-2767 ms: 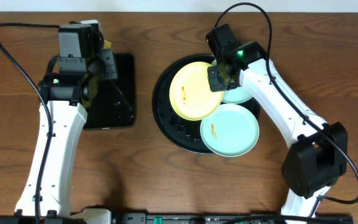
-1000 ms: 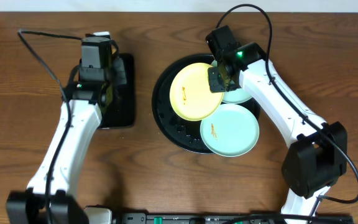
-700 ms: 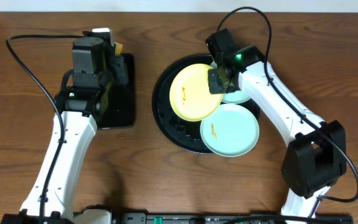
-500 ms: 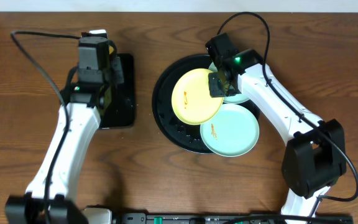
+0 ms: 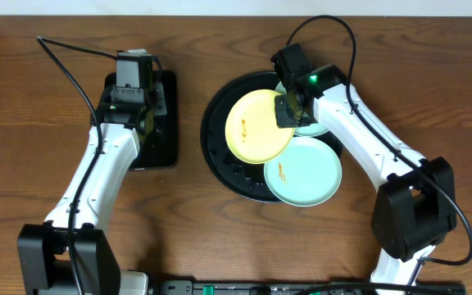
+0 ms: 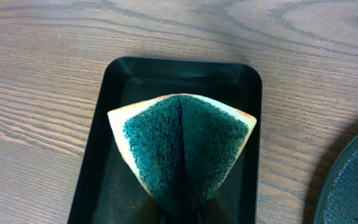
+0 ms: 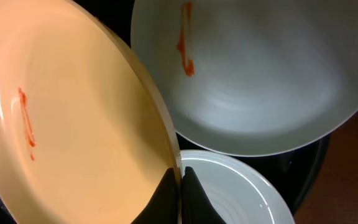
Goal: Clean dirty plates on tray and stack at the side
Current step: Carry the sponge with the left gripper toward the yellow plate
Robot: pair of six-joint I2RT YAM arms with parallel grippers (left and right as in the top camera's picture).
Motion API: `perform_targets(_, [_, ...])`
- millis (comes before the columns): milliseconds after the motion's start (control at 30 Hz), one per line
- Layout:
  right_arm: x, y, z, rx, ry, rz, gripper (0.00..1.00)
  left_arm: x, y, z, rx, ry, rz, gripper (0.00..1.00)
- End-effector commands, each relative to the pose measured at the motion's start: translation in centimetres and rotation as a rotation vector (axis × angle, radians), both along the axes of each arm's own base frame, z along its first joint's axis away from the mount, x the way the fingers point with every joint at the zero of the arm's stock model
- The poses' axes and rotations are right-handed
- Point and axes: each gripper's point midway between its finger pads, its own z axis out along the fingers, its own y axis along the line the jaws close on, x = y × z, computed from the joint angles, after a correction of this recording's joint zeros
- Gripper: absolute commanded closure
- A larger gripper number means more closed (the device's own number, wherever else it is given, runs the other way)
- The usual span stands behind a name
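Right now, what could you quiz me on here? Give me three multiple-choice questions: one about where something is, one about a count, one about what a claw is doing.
1. Where is the sponge?
A) over the small rectangular tray
B) in a sink
C) on a shelf

2. How many plates are there?
A) two
B) three
C) five

3. What is the right gripper doing?
A) hanging open over bare wood
B) pinching the rim of the yellow plate
C) holding the sponge

Answers:
1 A: the left wrist view shows the folded sponge above that black tray.
2 B: one yellow, plus a smeared mint plate and a part-hidden mint plate.
3 B: the right wrist view shows its fingers closed on the yellow rim.
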Motion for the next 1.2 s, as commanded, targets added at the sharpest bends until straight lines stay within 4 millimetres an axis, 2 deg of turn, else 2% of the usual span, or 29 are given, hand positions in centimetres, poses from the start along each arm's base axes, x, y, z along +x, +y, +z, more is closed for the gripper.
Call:
perform_targets(0, [-0.3,0.6,0.0,0.001,-0.001,0.002,0.98,0.0,-0.2,0.9,-0.020,-0.024,-0.003,0.92])
perform_targets(133, [-0.3,0.6,0.0,0.001,-0.001,0.002,0.99,0.0,-0.1,0.9,-0.012,-0.022,-0.006,0.93])
perform_targets(567, [-0.3,0.5,0.0,0.001,-0.001,0.002,0.99,-0.5,1.8,0.6,0.086,0.007,0.046,0.92])
perform_targets(667, [-0.3,0.5,0.0,0.001,-0.001,0.003,0.99,-1.3,2.9,0.5,0.113,0.021,0.118,0.93])
perform_targets(767, [-0.3,0.5,0.0,-0.002,-0.002,0.010,0.99,-2.3,3.0,-0.1,0.070,0.052,0.172,0.93])
perform_targets(867, [-0.3,0.5,0.0,-0.005,-0.003,0.009,0.99,-2.6,3.8,-0.9,0.045,0.067,0.227,0.93])
perform_targets(967, [-0.3,0.5,0.0,-0.005,-0.003,0.008,0.99,-2.2,2.9,-1.1,-0.037,0.062,0.194,0.92])
perform_targets(1033, [-0.4,0.5,-0.3,-0.002,0.004,-0.008,0.99,-1.5,1.6,-0.7,-0.107,0.039,0.145,0.92])
perform_targets(1100, [-0.8,0.4,-0.9,0.009,0.020,-0.040,0.99,-0.7,-0.3,0.4,-0.194,-0.007,0.073,0.92])
perform_targets(1167, [-1.4,0.8,-1.8,0.032,0.046,-0.035,0.99,0.0,-3.4,2.2,-0.327,-0.060,-0.062,0.93])
